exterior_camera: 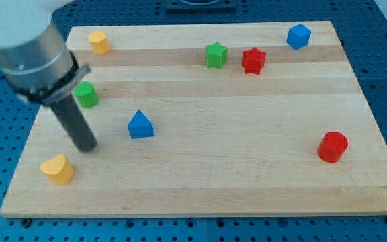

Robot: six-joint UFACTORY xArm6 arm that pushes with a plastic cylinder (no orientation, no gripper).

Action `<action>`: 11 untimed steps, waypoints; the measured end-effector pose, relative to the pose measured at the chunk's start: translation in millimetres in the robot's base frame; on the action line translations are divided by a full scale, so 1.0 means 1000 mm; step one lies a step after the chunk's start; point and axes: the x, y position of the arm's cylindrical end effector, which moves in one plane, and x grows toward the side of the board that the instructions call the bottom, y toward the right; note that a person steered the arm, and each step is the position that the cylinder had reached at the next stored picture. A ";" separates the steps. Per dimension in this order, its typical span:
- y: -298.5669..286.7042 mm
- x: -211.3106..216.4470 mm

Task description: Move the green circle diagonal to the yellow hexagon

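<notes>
The green circle (87, 95) lies near the board's left edge, partly behind my rod. The yellow hexagon (99, 42) sits at the view's top left, above the green circle. My tip (87, 147) rests on the board just below the green circle, left of the blue triangle (140, 126) and up-right of the yellow heart (58, 169).
A green star (216, 55) and a red star (253, 60) sit at the top middle. A blue hexagon (299, 36) is at the top right. A red circle (332, 147) is at the lower right. The wooden board (247, 181) lies on a blue perforated table.
</notes>
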 end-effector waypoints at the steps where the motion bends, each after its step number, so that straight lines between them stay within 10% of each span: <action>1: 0.013 -0.054; 2: 0.036 -0.098; 5: -0.078 -0.054; 11: 0.146 -0.083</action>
